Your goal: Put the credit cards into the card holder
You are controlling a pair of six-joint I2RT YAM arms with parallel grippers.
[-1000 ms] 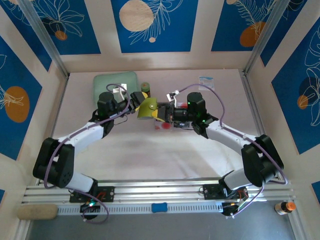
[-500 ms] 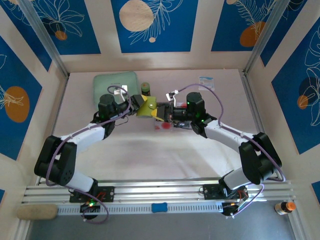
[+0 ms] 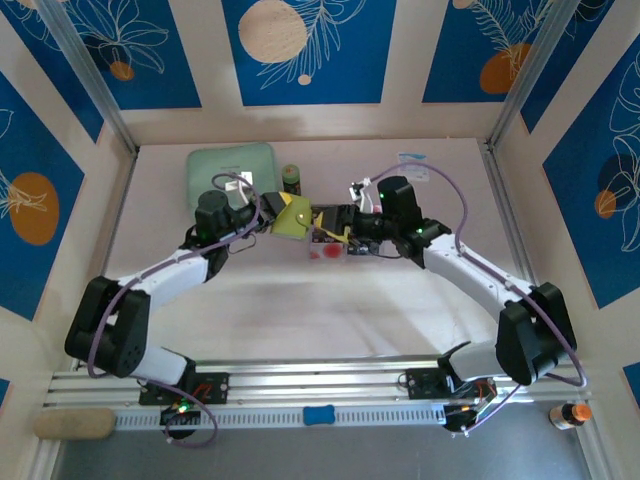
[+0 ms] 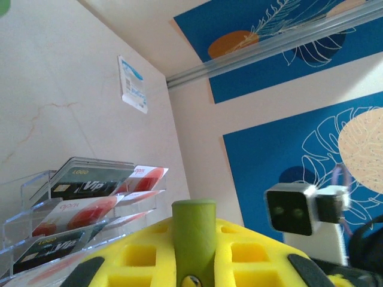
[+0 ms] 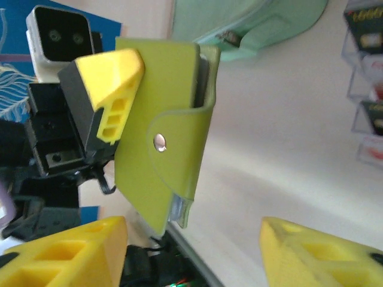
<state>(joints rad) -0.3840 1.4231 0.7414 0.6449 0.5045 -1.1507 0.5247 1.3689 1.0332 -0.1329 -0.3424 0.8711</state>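
The olive-green card holder (image 3: pixel 292 220) is off the table, pinched in my shut left gripper (image 3: pixel 280 214). In the left wrist view its spine stands between the yellow fingers (image 4: pixel 257 254). In the right wrist view the card holder (image 5: pixel 161 119) hangs closed with its snap showing, a greyish sleeve corner poking out below. My right gripper (image 5: pixel 191 254) is open just in front of it, holding nothing. It faces the holder from the right (image 3: pixel 336 226). The credit cards (image 4: pixel 96 206) lie in a clear stepped tray (image 3: pixel 328 248), with a red circle visible.
A large mint-green zip case (image 3: pixel 231 166) lies at the back left, with a small dark bottle (image 3: pixel 291 177) beside it. A white and blue packet (image 3: pixel 412 160) lies at the back right. The tray (image 4: pixel 36 182) also holds dark VIP cards.
My right arm's wrist has drawn back a little to the right. The left gripper and the card holder have barely shifted.
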